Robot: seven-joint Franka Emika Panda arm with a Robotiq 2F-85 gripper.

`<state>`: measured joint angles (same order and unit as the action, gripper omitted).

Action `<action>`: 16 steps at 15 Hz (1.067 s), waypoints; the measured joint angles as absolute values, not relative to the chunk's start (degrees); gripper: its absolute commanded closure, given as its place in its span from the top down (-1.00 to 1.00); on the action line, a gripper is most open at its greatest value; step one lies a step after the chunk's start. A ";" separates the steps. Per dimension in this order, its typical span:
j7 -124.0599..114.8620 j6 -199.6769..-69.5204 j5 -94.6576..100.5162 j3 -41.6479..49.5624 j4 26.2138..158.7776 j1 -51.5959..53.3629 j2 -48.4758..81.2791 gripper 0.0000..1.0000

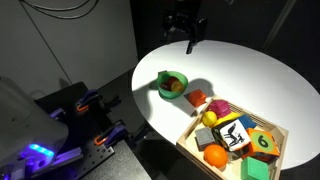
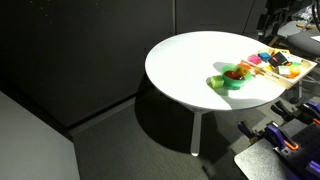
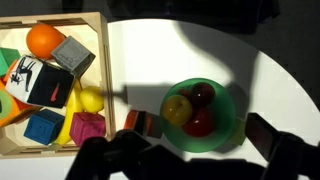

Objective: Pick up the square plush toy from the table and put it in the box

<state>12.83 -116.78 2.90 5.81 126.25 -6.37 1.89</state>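
Empty claw hangs over table, jaws spread wide, nothing betw. them. The square plush toy lies in the box, well off from claw, up-left of it in wrist view. Green bowl w/ fruit sits nearer, just ahead.

Hard light from above whitens the table almost to glare, while the room around it lies near black in both exterior views. In the wrist view the gripper is a dark, blurred silhouette. Soft shadow spreads beyond it over the tabletop and rings the green bowl just ahead.
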 measured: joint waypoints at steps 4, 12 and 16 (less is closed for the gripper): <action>9.64 -109.25 3.55 4.79 126.93 -4.77 -2.37 1.00; 10.50 -106.41 4.75 4.12 131.90 -3.90 -11.52 1.00; 12.58 -111.08 4.76 4.13 136.09 -3.89 -16.41 1.00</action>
